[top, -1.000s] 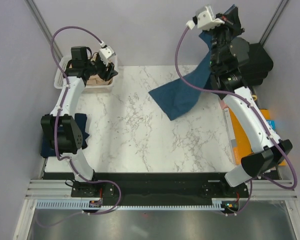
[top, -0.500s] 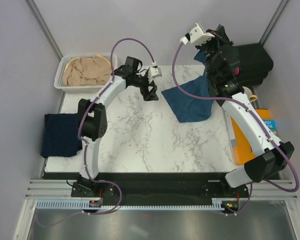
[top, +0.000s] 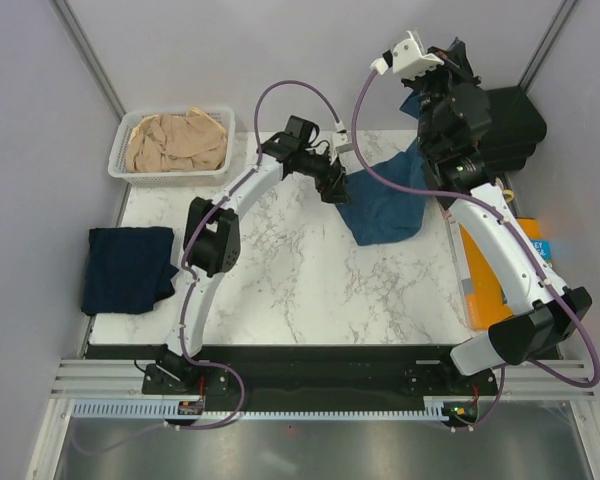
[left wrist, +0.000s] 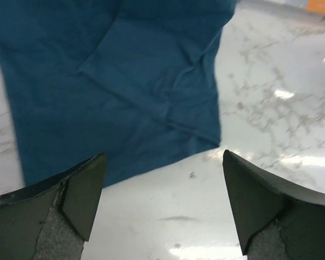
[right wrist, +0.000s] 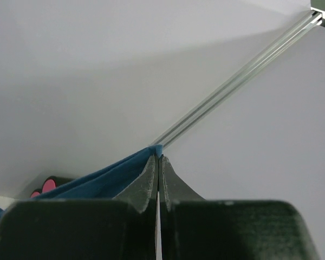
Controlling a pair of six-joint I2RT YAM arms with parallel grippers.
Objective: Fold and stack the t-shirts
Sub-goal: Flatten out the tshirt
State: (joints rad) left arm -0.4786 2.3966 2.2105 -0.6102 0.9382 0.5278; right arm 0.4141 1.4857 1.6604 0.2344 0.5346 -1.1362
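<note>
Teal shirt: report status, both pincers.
Right pincer shut on teal shirt, one edge held high. Left pincer open above its lower hem on the table. Nothing between pincer and cloth.

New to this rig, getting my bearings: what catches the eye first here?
The teal-blue t-shirt hangs pinched in the shut right gripper at far right, its lower part draped on the marble table. The open left gripper hovers over its edge. A beige t-shirt fills the far-left basket.

Pale lavender-grey walls [top: 230,40] all round w/ slim aluminium corner posts [top: 85,52], white grey-veined marble tabletop [top: 290,290] centre, black base rail [top: 310,362] at near edge, bright glare spots [left wrist: 284,95] on the marble.
</note>
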